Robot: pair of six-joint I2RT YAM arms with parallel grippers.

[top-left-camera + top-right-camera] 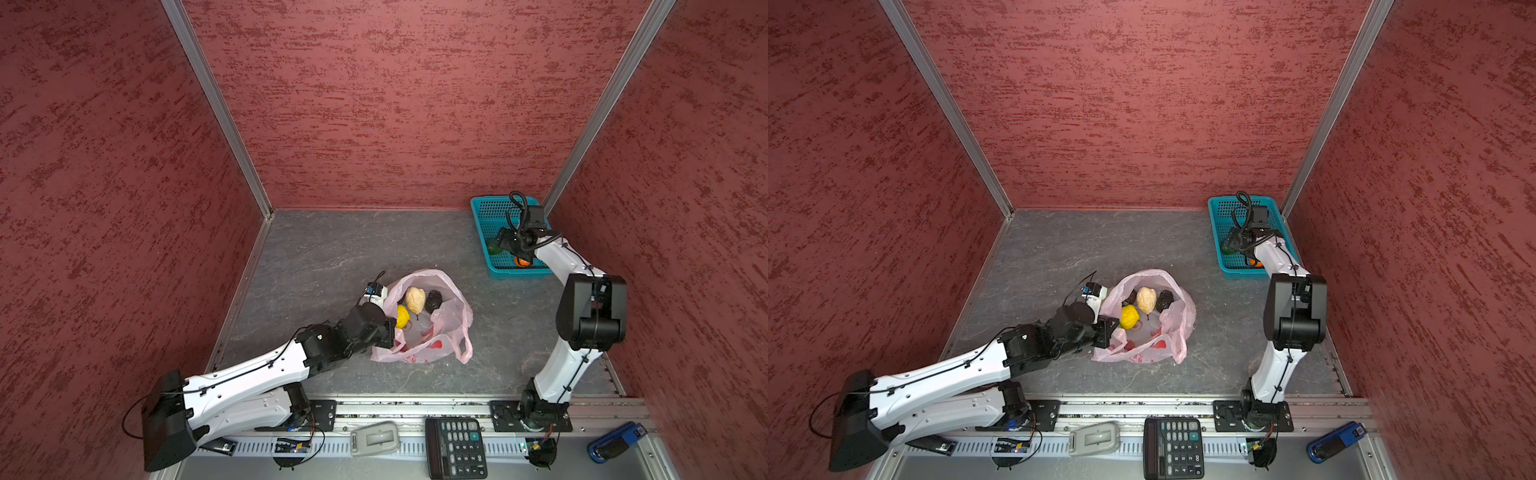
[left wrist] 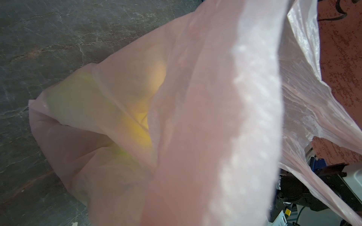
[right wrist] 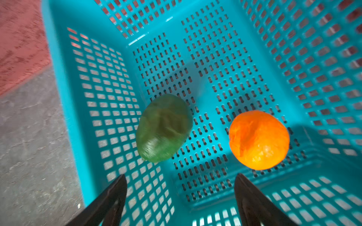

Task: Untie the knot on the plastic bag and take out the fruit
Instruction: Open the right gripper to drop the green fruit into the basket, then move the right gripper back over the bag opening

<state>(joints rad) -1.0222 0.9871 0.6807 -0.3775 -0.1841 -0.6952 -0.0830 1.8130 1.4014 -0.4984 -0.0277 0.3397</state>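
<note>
Views from above, both: plastic bag (image 1: 440,332) mid-table, mouth open, fruit (image 1: 415,300) inside; left gripper (image 1: 388,332) at its left rim. Left wrist: bag film fills the view, claw pressed together, seemingly pinching that rim; best held high. Right wrist: right gripper (image 3: 180,176) spread, empty, above far-right basket (image 3: 64,101) with green fruit (image 3: 164,128) and orange fruit (image 3: 258,140); rise clear before the next reach.

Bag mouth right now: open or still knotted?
Open. In both top views the plastic bag gapes upward, with cream fruit, yellow fruit and dark fruit exposed inside; no knot shows.
</note>
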